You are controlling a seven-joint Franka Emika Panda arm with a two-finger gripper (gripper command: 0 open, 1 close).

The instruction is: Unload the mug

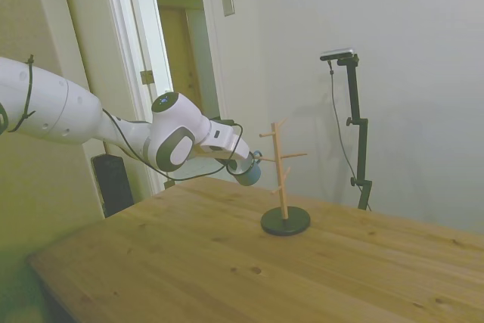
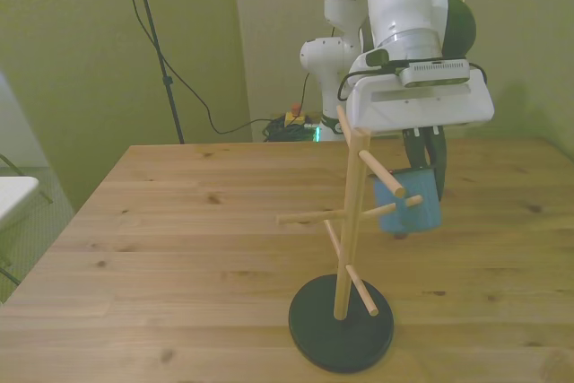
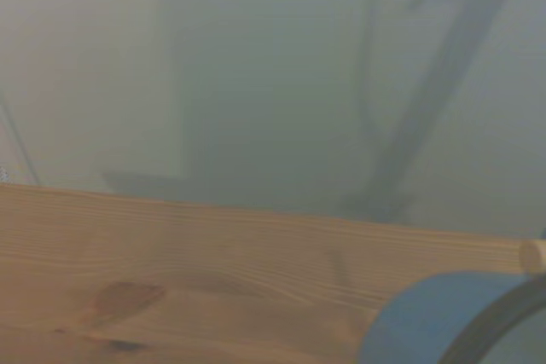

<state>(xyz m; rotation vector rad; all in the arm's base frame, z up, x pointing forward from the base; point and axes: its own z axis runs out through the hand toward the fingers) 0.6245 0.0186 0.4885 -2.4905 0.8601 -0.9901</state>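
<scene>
We see the tool [image 2: 429,157] closed around the mug [image 2: 412,203], which hangs just below it beside the wooden rack [image 2: 348,221], likely to draw it off a peg, well above the counter [image 2: 179,239].

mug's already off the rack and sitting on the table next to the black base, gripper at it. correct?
Not quite. The gripper is at the mug, but the mug is not on the table. In the front view it hangs in the air at the mug tree, level with its upper pegs and well above the black base. The side view also shows it clear of the tabletop.
</scene>
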